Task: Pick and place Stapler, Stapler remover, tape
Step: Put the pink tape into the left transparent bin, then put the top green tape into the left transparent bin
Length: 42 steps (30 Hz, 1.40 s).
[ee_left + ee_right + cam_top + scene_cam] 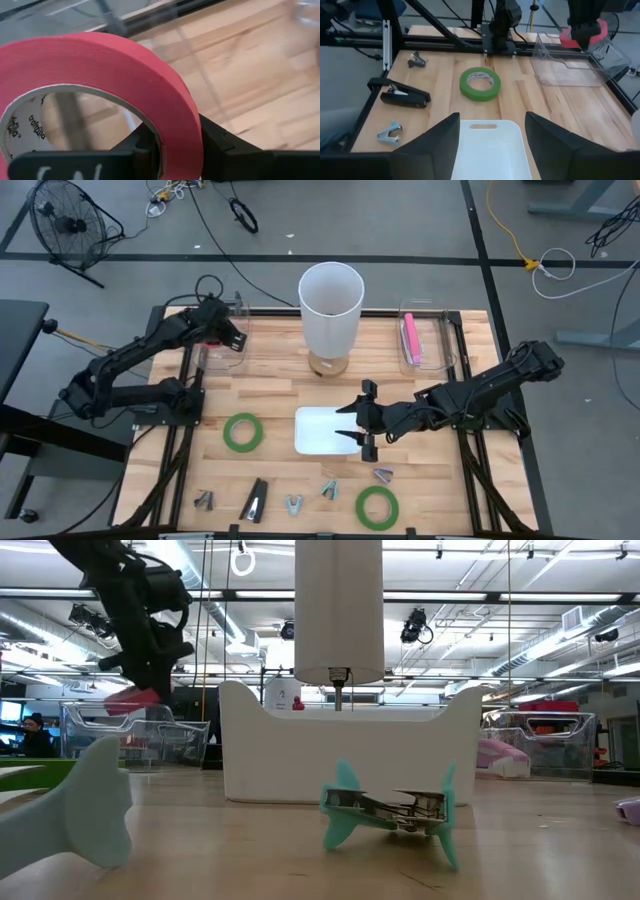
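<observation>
Front edge, not yet picked: a black stapler [256, 499] is lying near the front, with several small staple removers along the same strip, e.g. grey one [204, 500] and teal one [329, 490].
Green tape: one roll [376, 506] is sitting at the front right, a second green roll [242, 431] is lying left of the white tray [318, 430]; both are waiting.
White tray: it is looking empty in the right wrist view.
Right gripper [359, 421]: it is hovering over the tray's right edge, fingers spread apart, holding nothing.
Left gripper [232, 335]: it is reaching over the clear bin [222, 352] at the back left, fingers clamped on a red tape roll [100, 90].
Red roll position: it is hanging above the bin in the low view, not yet let go.
Back right bin [425, 340]: it is holding a pink item [410, 338].
Progress estimate: early to middle; one tape delivery is nearly finishing, most front items are remaining.
Hard to tell: what the pink item is; the exact count of removers; the clear bin's floor, masked by glare and the arm.
</observation>
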Tool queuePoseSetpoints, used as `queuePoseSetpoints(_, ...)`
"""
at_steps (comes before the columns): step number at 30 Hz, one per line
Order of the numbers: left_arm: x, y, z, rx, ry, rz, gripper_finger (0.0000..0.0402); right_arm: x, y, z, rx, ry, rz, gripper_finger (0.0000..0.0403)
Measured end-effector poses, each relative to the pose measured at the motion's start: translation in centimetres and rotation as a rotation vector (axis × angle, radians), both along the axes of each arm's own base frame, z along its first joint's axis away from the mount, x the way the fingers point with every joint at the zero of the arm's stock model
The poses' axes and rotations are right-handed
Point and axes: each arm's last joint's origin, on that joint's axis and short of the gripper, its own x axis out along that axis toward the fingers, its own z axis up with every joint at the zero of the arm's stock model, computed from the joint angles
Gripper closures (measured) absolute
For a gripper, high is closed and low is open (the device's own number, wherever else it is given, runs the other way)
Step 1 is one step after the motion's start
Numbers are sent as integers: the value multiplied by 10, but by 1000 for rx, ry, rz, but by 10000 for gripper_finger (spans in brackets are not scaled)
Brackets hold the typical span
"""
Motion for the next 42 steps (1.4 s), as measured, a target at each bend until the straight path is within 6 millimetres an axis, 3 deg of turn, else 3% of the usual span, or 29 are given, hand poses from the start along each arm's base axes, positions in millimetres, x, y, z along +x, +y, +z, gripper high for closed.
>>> queuePoseSetpoints(11,0,1,-8,-23,6,9,307,2,1,-1,-10,-7,6,179)
queuePoseSetpoints(17,1,1,-9,-31,0,23,193,2,1,-1,-10,-7,7,179)
queuePoseSetpoints(22,1,2,-9,-16,8,46,150,2,1,-1,-12,-7,8,179)
queuePoseSetpoints(28,1,1,-7,-25,-3,6,154,2,1,-1,-16,-6,9,179)
queuePoseSetpoints(33,6,-6,11,-145,-101,-171,170,2,1,-1,-22,-5,12,179)
queuePoseSetpoints(38,8,-24,36,-281,-73,-265,186,2,1,-1,-23,-5,13,179)
queuePoseSetpoints(42,12,-48,39,-391,-14,-305,196,2,1,-2,-15,0,7,179)
